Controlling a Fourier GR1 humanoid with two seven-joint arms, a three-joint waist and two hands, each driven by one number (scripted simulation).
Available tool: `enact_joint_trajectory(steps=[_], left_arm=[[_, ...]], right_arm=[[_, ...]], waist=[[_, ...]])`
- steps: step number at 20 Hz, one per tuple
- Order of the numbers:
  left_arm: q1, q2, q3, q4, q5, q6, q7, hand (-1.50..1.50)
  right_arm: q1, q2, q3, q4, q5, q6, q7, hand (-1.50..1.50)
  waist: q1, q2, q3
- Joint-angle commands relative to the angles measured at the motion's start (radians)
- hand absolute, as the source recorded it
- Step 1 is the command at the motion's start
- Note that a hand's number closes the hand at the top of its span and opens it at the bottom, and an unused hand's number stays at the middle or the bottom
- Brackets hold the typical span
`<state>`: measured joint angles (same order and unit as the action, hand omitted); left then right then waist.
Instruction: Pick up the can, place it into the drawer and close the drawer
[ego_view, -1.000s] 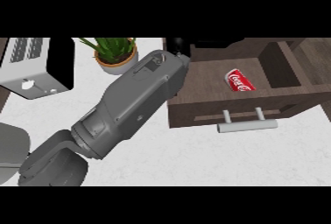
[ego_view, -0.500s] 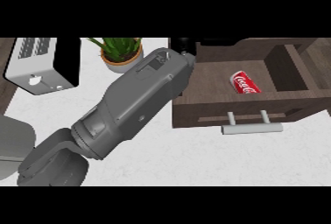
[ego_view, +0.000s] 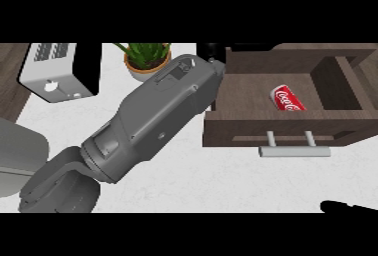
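Note:
A red can (ego_view: 289, 98) lies on its side inside the open brown drawer (ego_view: 295, 125), near its middle. The drawer's front carries a pale bar handle (ego_view: 294, 150). My left forearm (ego_view: 155, 120) reaches diagonally up from the lower left and ends at the drawer's left wall. It hides most of my left hand (ego_view: 214, 52), of which only a black bit shows by the drawer's back left corner. A black tip of my right hand (ego_view: 348, 207) shows at the lower right edge, well clear of the drawer.
A white toaster (ego_view: 55, 72) stands at the back left, with a potted plant (ego_view: 146, 59) between it and the drawer. White counter (ego_view: 221, 180) lies in front of the drawer.
The left forearm has hardly moved in the view, while the drawer and the things around it have shifted a little to the right. A tip of the right hand has come into view at the lower right. The can has stayed in the drawer.

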<state>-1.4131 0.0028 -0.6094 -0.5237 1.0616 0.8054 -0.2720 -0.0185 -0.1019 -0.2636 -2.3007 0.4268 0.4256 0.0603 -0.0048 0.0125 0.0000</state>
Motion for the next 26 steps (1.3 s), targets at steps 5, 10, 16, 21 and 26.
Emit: enact_joint_trajectory(steps=[5, 10, 16, 21, 26], left_arm=[[0.039, 0.023, 0.012, -0.019, -0.029, 0.005, 0.030, -1.50], [-0.016, 0.055, 0.007, -0.058, -0.054, 0.031, 0.118, -1.50], [0.053, 0.149, 0.011, -0.130, -0.080, 0.004, 0.150, -1.50], [0.118, 0.192, 0.005, -0.197, -0.111, 0.021, 0.168, -1.50], [0.158, 0.285, -0.011, -0.311, -0.139, 0.031, 0.258, -1.50]], right_arm=[[-0.184, 0.023, 0.239, 0.253, 0.375, -0.177, -0.059, -1.50], [-0.309, -0.017, 0.260, 0.538, 0.481, -0.252, -0.125, -1.50], [-0.450, -0.065, 0.308, 0.752, 0.622, -0.294, -0.141, -1.50], [-0.509, -0.050, 0.296, 1.025, 0.719, -0.478, -0.185, -1.50], [-0.562, -0.007, 0.280, 1.233, 0.775, -0.626, -0.174, -1.50]], waist=[[0.027, -0.006, -0.001], [0.031, -0.007, 0.000], [0.041, -0.010, 0.000], [0.045, -0.008, 0.001], [0.049, -0.011, 0.001]])
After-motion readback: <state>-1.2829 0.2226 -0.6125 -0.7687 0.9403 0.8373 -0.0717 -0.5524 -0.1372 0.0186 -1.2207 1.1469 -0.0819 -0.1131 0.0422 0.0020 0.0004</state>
